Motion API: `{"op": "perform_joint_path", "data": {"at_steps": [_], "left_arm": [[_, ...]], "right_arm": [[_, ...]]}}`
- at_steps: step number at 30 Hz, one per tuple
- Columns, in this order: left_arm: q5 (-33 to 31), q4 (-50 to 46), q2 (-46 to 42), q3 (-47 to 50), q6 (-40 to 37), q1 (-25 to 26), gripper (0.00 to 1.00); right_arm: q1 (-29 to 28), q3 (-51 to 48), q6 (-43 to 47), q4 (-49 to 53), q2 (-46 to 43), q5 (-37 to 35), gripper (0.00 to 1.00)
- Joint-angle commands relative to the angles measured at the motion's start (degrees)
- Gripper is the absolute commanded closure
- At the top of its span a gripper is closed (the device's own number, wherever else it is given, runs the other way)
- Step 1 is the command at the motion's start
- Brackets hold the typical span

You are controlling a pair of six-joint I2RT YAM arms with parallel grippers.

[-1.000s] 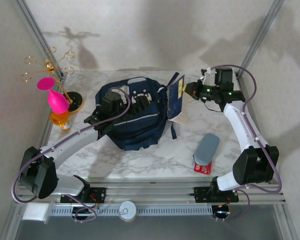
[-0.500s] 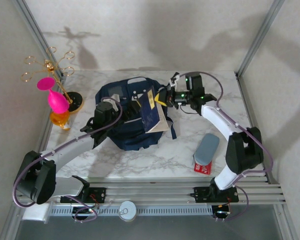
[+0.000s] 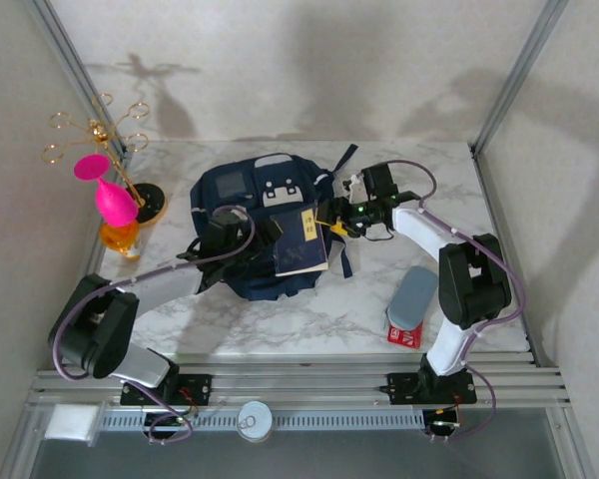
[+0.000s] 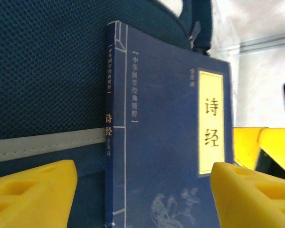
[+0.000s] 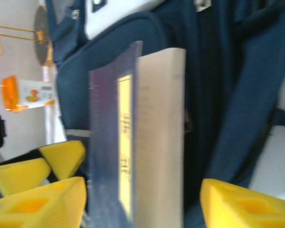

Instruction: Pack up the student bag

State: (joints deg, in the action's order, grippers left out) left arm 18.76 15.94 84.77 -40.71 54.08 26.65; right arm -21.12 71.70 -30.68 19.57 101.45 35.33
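Packing looks to be at an early stage: the blue book (image 3: 301, 242) lies on the outside of the bag (image 3: 270, 277), across its front panel, and is not inside it. The bag sits in the middle of the worktop (image 3: 309, 319), top end away from the arms, front pocket and light stripe facing up. From above no mouth gapes, and I cannot tell whether any zip is undone or whether an edge of the book is tucked into a slot. Nothing can be seen of the bag's inside, so what it already holds cannot be told. The left claw (image 4: 143, 166) comes at the book from the left with its fingers spread to either side of it, and a strip of bag fabric shows between one finger and the spine, so it is not pinching. The right claw (image 5: 142, 184) faces it from the right, also spread, with a clear gap between the page edges and one finger. It holds nothing. A grey case (image 3: 413, 295) rests on a small red box (image 3: 405, 335) on the worktop to the right, well apart from the bag. By my reckoning these are left to pack, along with getting the book in.
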Motion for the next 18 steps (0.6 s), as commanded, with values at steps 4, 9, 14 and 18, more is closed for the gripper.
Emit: {"op": "perform_joint_path", "data": {"at_steps": [4,9,14,18], "left_arm": [[-1.0,-3.4,4.5,-4.0,-2.5,2.0,0.36],[-2.1,-4.9,6.6,-6.0,-3.8,4.4,0.41],[-3.3,-5.8,6.6,-6.1,-4.2,4.9,0.46],[-3.6,-6.2,6.3,-7.0,-4.9,5.7,0.46]], "right_arm": [[-3.0,-6.5,0.2,-2.1,-1.8,3.0,0.28],[-4.6,-8.5,-3.4,-7.3,-3.2,9.8,0.3],[-4.6,-8.8,-5.0,-8.2,-7.1,10.0,0.43],[-4.6,-10.2,-4.6,-7.8,-5.9,9.0,0.6]]}}
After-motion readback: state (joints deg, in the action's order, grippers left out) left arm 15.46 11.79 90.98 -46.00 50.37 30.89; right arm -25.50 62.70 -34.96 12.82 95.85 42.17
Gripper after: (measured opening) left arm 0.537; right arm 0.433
